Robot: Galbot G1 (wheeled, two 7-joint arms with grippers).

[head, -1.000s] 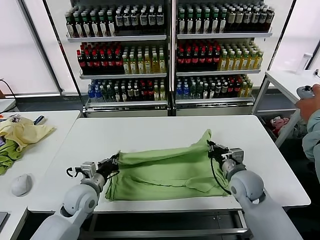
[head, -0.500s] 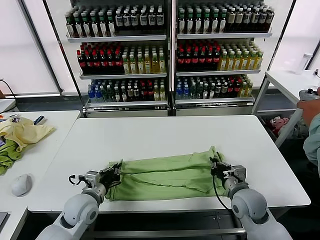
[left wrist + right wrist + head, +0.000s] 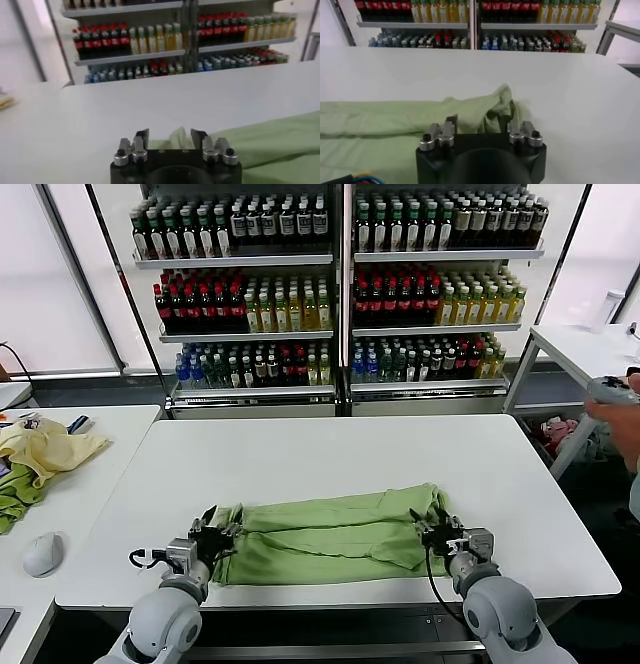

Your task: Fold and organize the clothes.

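Moving above the surface near its front edge, the left end effector [image 3: 213, 536] is at the left end of the light green shirt [image 3: 330, 529], its fingers [image 3: 141, 138] spread apart with a small peak of green cloth standing between them (whether the cloth touches either finger cannot be told from the left wrist view). The right end effector [image 3: 432, 532] sits at the shirt's right end, also released, its two fingers [image 3: 451, 123] parted on either side of a bunched-up hump of fabric that rises just ahead of them.

Between the two end effectors the shirt lies folded into a long, narrow band running left to right, parallel to the front edge of the surface and close to it. A lengthwise crease divides it into two stacked strips, and the right end is more rumpled than the left.

Both arms reach up from below the front edge, left arm at the front left, right arm at the front right.

Off to the left, on a separate table, lie a pale yellow garment [image 3: 48, 446], a darker green cloth [image 3: 14, 494] and a white mouse [image 3: 43, 553]. Behind the surface stand shelves of bottled drinks [image 3: 330, 284].
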